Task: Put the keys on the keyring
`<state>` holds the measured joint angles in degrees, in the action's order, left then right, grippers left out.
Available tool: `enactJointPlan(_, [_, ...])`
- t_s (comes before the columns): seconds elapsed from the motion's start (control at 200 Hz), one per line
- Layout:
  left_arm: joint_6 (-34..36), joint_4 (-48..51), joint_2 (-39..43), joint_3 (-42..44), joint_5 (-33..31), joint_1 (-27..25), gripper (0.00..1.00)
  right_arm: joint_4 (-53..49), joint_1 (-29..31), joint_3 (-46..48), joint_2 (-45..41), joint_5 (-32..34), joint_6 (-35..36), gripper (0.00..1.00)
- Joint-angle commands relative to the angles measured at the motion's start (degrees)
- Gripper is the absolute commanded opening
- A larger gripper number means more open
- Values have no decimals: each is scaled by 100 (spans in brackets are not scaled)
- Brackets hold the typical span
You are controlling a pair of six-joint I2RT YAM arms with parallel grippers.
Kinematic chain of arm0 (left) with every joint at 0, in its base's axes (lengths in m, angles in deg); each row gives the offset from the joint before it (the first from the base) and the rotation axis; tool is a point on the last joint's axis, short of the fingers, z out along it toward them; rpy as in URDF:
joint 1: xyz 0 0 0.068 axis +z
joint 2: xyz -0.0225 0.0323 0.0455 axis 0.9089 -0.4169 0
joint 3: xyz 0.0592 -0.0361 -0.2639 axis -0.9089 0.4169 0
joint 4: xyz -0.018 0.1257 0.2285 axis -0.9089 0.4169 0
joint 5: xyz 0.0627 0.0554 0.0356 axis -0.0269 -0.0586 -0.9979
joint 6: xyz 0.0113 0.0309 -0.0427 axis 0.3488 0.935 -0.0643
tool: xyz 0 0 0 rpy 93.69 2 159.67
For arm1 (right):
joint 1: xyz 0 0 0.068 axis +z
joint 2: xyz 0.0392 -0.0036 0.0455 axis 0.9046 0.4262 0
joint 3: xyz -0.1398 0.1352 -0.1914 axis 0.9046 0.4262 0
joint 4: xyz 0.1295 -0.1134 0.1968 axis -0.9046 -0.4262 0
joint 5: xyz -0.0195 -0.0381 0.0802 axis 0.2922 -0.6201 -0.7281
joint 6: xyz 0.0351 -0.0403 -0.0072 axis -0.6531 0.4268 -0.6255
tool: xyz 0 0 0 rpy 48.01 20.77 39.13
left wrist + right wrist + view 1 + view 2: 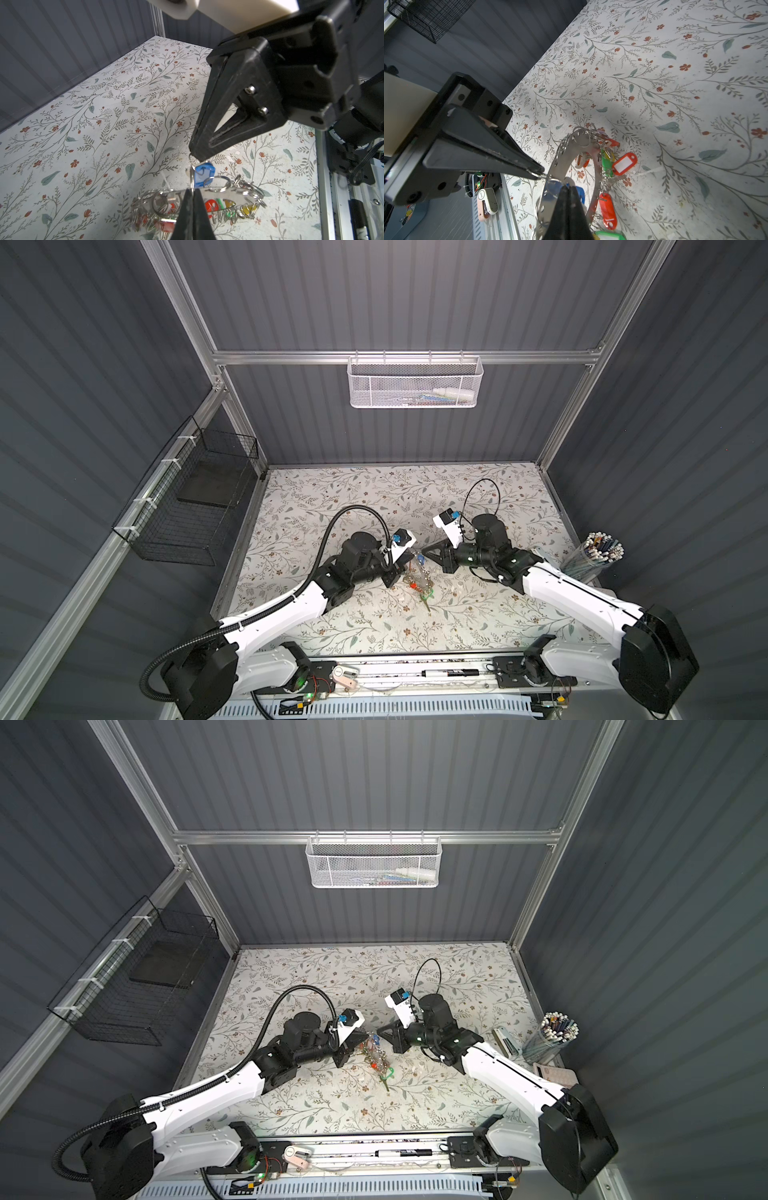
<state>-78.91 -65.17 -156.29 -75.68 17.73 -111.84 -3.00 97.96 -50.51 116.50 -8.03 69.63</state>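
Steel: one keyring (564,153) pinched by left fingers (488,149), one blue-tagged bunch of keys (202,174) pinched by right fingers (204,120).

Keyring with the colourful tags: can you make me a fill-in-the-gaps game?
The small bunch of silver keys at the right gripper has a ___ plastic tag.
The left gripper and the right one are both ___.
The white-labelled tag beside a green tag on the large flat grey metal keyring is ___.
Missing: blue, shut, red.
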Motion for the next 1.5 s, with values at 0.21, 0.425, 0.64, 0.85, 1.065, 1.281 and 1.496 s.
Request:
enactJointPlan(0.21, [-51,-360,44,-83,28,-46,0,-77,-6,-97,76,9,-56,0])
enactJointPlan(0.425, [-268,-675,50,-29,124,-39,0,62,-18,-44,164,14,-126,0])
enactJointPlan(0.64, [-560,-1165,65,91,124,-42,0,172,-14,-26,189,-33,-203,0])
enactJointPlan(0.85, [-793,-1516,-50,128,231,-44,0,361,-116,117,-59,-64,-374,0])
enactJointPlan(1.065, [-1071,-1977,-143,213,268,-44,0,700,-504,478,-513,-217,-692,0])
enactJointPlan(1.281, [-1293,-2419,-278,277,403,-40,0,771,-788,734,-1031,-152,-812,2])
enactJointPlan(1.496, [-1365,-2731,-460,164,489,-45,0,1145,-1307,888,-1230,-221,-1162,18])
